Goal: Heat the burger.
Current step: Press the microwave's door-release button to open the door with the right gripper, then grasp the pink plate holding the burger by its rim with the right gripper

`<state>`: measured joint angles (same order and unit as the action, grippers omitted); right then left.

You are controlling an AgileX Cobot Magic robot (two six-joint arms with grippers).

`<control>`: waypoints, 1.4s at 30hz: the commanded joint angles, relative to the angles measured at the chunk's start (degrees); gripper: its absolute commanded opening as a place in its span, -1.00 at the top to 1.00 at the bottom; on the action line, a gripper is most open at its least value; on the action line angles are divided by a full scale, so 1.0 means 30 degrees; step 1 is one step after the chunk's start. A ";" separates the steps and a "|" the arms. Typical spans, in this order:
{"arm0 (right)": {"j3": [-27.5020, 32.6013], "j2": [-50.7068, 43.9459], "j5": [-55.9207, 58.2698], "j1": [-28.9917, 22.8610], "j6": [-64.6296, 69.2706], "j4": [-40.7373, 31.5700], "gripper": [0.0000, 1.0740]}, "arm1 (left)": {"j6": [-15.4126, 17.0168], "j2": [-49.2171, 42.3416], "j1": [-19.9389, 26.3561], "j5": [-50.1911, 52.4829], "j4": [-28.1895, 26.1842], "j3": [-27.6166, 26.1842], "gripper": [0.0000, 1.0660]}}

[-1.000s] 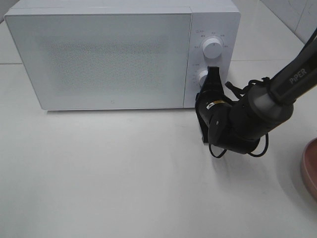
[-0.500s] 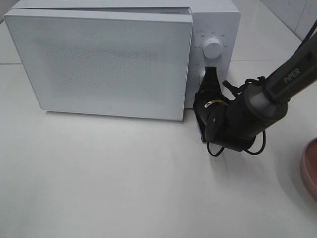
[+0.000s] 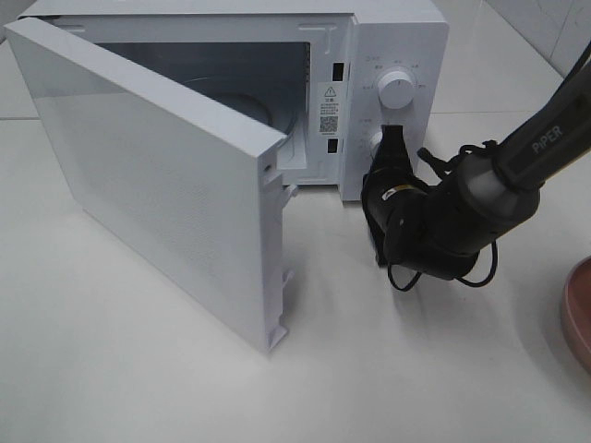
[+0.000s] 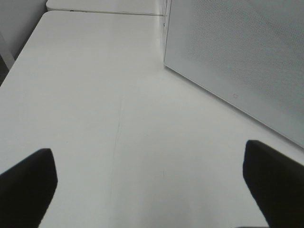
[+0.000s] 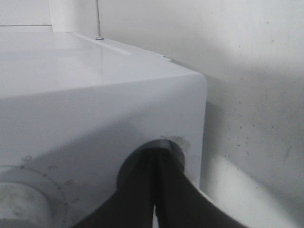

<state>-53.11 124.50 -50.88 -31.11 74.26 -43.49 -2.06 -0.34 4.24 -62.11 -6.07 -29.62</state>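
Note:
The burger is out of view in every frame. The white microwave (image 3: 399, 37) stands at the back of the table, its door (image 3: 148, 175) swung wide open toward the front left, and the cavity (image 3: 231, 83) shows nothing inside. My right gripper (image 3: 393, 138) is shut, its tips pressed against the control panel at the lower knob (image 3: 377, 143). In the right wrist view the closed fingertips (image 5: 156, 159) touch the microwave's front (image 5: 95, 99). My left gripper (image 4: 151, 179) is open over bare table, with the door's outer face (image 4: 237, 52) ahead of it.
A round pink plate (image 3: 580, 314) sits at the right table edge. The open door juts out over the left-middle of the white table (image 3: 138, 369). The upper knob (image 3: 397, 89) is above my right gripper. More white table lies behind.
The microwave door was closed, then sprang ajar and now stands wide open. My right gripper stays pressed at the lower part of the control panel.

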 commanded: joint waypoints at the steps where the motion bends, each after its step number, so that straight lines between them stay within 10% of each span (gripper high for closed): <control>1: -0.0554 -0.0668 -0.2024 0.0592 -0.0153 0.1108 1.00 | 0.0000 -0.0095 -0.0095 0.0248 -0.0153 0.0019 -0.88; 42: 0.4736 -0.7678 0.8422 0.0535 -0.7830 0.3858 1.00 | 0.0000 -0.0095 -0.0095 0.0248 -0.0153 0.0019 -0.88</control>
<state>-39.02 103.13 -29.85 -29.74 56.32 -33.17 -2.06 -0.34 4.24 -62.11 -6.13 -29.62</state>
